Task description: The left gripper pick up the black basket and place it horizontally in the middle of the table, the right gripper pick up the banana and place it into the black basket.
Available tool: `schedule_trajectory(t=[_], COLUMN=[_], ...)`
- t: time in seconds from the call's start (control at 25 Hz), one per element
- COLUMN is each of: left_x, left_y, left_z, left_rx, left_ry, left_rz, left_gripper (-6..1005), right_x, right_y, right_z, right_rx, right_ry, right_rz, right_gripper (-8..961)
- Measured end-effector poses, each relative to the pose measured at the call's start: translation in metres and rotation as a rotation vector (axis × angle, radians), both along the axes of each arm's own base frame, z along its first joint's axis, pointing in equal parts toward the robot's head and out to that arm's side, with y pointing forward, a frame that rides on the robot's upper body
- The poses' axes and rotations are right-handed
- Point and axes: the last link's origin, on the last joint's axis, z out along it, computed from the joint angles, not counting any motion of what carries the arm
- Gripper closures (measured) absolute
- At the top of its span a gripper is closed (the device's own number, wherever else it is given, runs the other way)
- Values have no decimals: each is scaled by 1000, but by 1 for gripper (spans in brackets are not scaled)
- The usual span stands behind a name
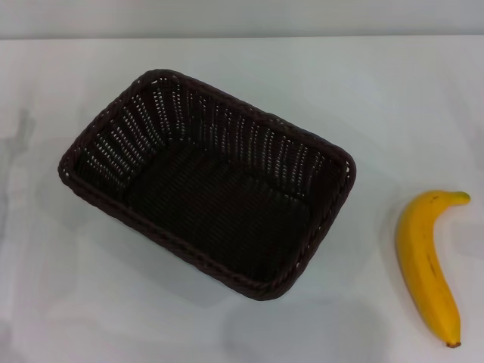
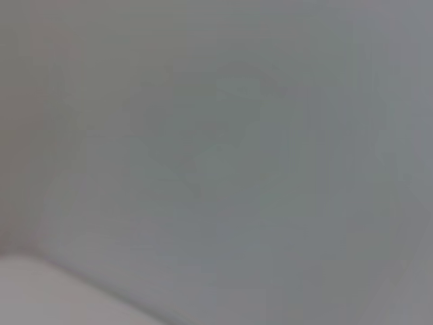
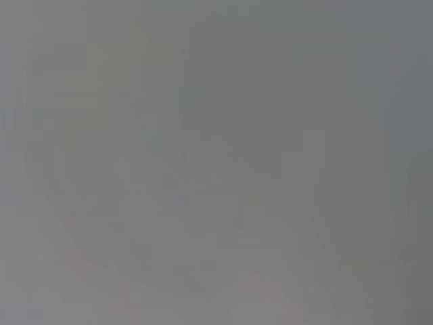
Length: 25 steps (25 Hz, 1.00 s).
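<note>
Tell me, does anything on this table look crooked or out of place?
The black basket sits askew, its long sides running diagonally across the table rather than square to it. It is empty; the banana lies apart on its right. Nothing looks spilled or damaged.

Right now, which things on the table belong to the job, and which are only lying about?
For the job:
- black basket, empty, lying at an angle
- banana, on the table to the basket's right, apart from it

Lying about:
- nothing else shows; neither gripper is in view
</note>
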Motion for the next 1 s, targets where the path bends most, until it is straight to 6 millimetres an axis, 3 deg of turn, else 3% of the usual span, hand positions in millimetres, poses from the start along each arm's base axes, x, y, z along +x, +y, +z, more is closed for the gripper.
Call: schedule_trajectory(t=[0.2,0.56,0.88,1.0], left_x=[-6,22,59,83], left_y=[20,38,49,57], left_z=[18,65,116,128], left_rx=[-120,-356,-752,-914], left_ry=[-153,-317,-190,-87], left_rz=[6,-199,-180,-164], left_gripper=[108,109,108,107], right_x=[-5,-6,-10,-13], right_y=[1,3,7,11], right_z=[2,2,4,4], right_rx=[16,15,20,22], right_ry=[-1,-1,-4,-6], right_rz=[32,34,49,59], right_gripper=[117,118,118,118])
